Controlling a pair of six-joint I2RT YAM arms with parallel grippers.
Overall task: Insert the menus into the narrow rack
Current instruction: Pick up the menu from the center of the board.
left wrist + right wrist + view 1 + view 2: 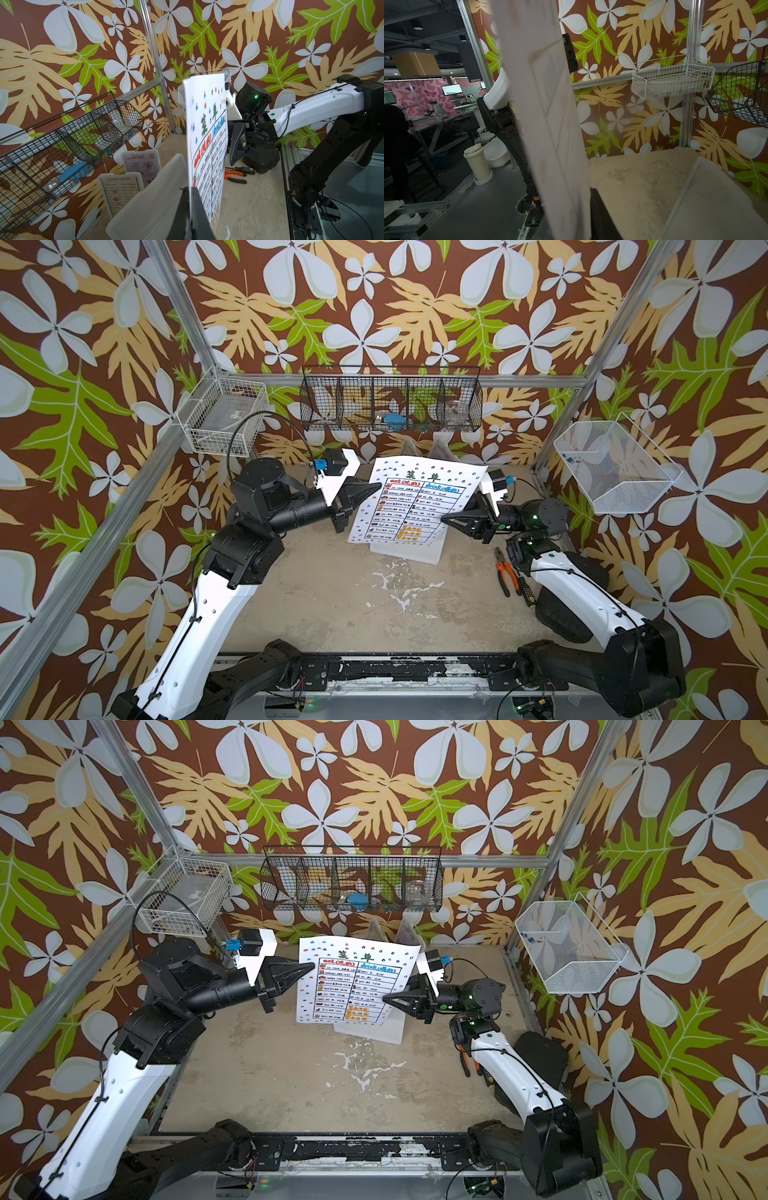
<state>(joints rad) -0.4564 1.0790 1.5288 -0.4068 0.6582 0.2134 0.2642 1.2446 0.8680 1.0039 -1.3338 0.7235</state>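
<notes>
The large white menu (411,497) (353,982) with its dotted border and table stands upright above the table, between both grippers. My left gripper (376,486) (190,188) is shut on its left edge. My right gripper (444,517) (384,997) sits at its right edge. One of its fingers (598,212) lies against the sheet's front (546,124); the sheet hides the other. Just behind stands the white narrow rack (149,197) (411,553). In its slots stand the "DIM SUM INN" menu (120,193) and the pinkish "SPECIAL MENU" (143,164).
Orange-handled pliers (505,572), a screwdriver (525,591) and a black rounded object (561,614) lie on the table by the right arm. A black wire basket (390,398) hangs on the back wall. White wire baskets (224,414) (615,466) hang on the side walls.
</notes>
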